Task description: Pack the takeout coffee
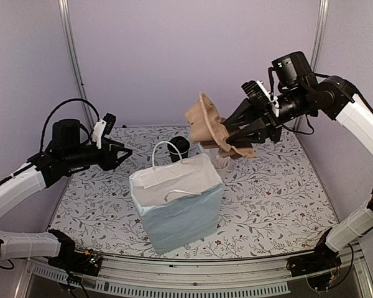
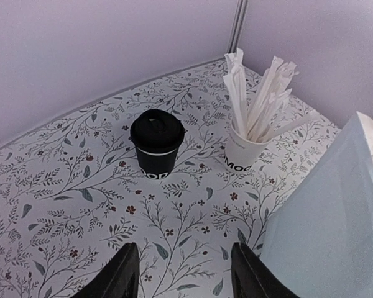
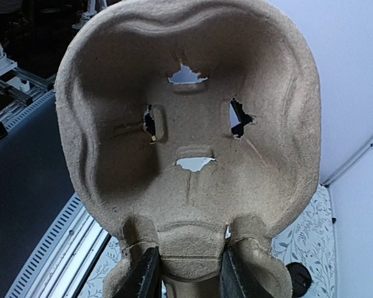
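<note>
Right wrist view is nearly all pulp cup carrier [image 3: 186, 136], pinched at its narrow middle by the right gripper [image 3: 189, 251], so only a sliver of floral table [image 3: 311, 236] shows. From the top, that airborne carrier hides most of the white cup of wrapped sticks [image 2: 245, 149]. Left wrist shows it plainly, just right of the takeout coffee [image 2: 156, 149], which stands lidded at the far side behind the white paper bag [image 1: 177, 202]. Left gripper [image 2: 184, 248] hangs open and empty.
</note>
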Robot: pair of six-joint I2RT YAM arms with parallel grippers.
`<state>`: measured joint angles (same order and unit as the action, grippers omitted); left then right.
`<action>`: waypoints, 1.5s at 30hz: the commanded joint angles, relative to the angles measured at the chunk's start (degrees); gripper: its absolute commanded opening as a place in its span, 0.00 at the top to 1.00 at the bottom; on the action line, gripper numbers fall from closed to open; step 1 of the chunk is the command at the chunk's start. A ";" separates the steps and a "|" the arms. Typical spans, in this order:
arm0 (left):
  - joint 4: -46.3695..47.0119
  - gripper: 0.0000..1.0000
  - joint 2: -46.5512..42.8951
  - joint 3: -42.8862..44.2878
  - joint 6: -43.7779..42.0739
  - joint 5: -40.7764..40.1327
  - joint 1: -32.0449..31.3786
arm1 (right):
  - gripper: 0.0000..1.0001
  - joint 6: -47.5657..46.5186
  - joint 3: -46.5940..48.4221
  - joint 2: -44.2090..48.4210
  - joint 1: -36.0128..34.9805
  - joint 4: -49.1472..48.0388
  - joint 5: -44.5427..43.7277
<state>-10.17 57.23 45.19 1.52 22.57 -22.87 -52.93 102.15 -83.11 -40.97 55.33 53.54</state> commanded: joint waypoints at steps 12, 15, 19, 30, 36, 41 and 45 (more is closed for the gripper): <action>1.64 0.46 -5.17 -2.52 -1.41 -4.75 0.51 | 0.69 0.74 4.98 -12.16 -12.22 0.03 -0.78; 1.81 0.46 -5.67 -2.47 -1.35 -3.71 0.50 | 0.69 0.68 6.08 -14.36 -13.07 -0.28 -1.24; 1.80 0.46 -6.16 -2.56 -1.26 -2.90 0.47 | 0.69 0.72 8.66 -17.56 -13.68 -0.23 -1.42; 1.43 0.46 -7.62 -2.56 -0.90 -2.42 0.55 | 0.70 4.14 10.32 -22.24 -14.68 -0.72 -8.06; 1.25 0.46 -8.27 -2.63 -0.65 -2.64 0.59 | 0.69 4.01 7.94 -21.64 -15.97 1.73 -15.05; 1.17 0.46 -7.95 -2.65 -0.81 -2.79 0.52 | 0.70 3.44 2.35 -19.12 -16.07 1.38 -20.58; 0.98 0.46 -7.37 -2.65 -0.82 -2.89 0.47 | 0.71 2.94 2.21 -19.52 -16.07 4.41 -22.82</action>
<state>-8.91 49.52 42.89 0.84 19.68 -22.59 -49.71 104.51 -104.29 -56.88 56.66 34.81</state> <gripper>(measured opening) 0.542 0.296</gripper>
